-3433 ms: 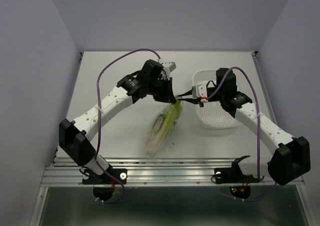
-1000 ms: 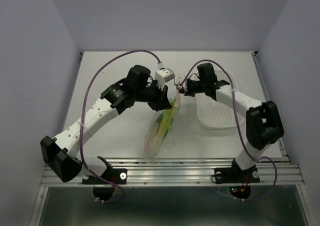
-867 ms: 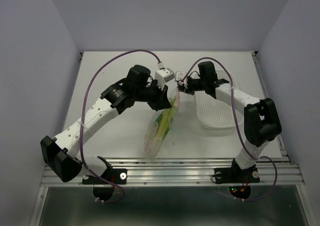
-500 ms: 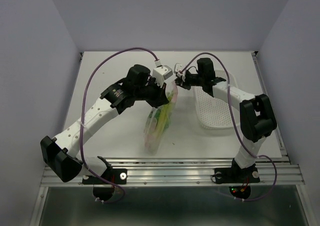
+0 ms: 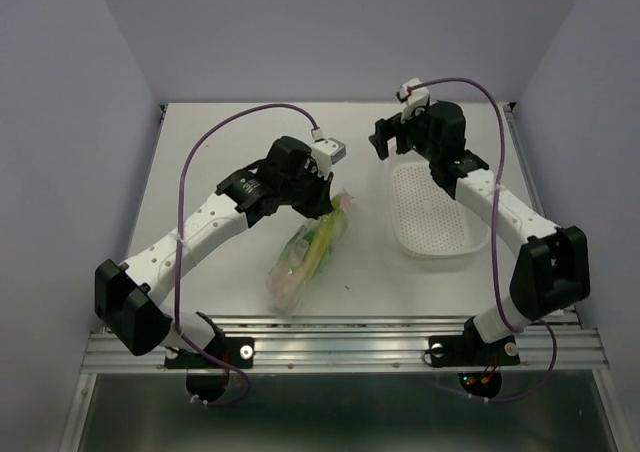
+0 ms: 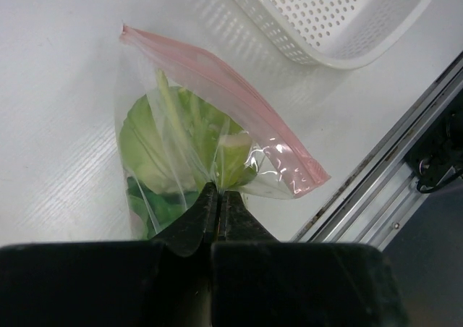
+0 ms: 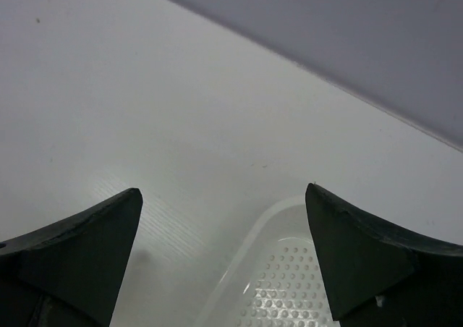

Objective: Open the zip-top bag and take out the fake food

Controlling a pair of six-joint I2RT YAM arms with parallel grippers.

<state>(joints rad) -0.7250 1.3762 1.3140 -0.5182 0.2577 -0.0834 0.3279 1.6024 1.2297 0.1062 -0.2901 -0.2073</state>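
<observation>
The zip-top bag (image 5: 303, 257) hangs slanted from my left gripper over the table in front of the arms, clear plastic with a pink-red zip strip (image 6: 231, 99) along its upper edge. The fake food (image 6: 170, 142), a pale green cabbage-like head, a light stalk and darker leaves, is inside it. My left gripper (image 6: 218, 191) is shut on a fold of the bag's clear film just below the strip; from above the left gripper (image 5: 328, 200) sits at the bag's far end. My right gripper (image 5: 390, 140) is open and empty, raised over the far left end of the basket, away from the bag.
A white perforated oval basket (image 5: 402, 234) stands right of the bag; its rim (image 7: 242, 273) shows between the right fingers. The table's metal front rail (image 6: 376, 175) runs close behind the bag's corner in the left wrist view.
The right gripper let go of the bag's top, opened wide and pulled back toward the far right. The left gripper, still pinching the bag, shifted it slightly left and toward the front.
</observation>
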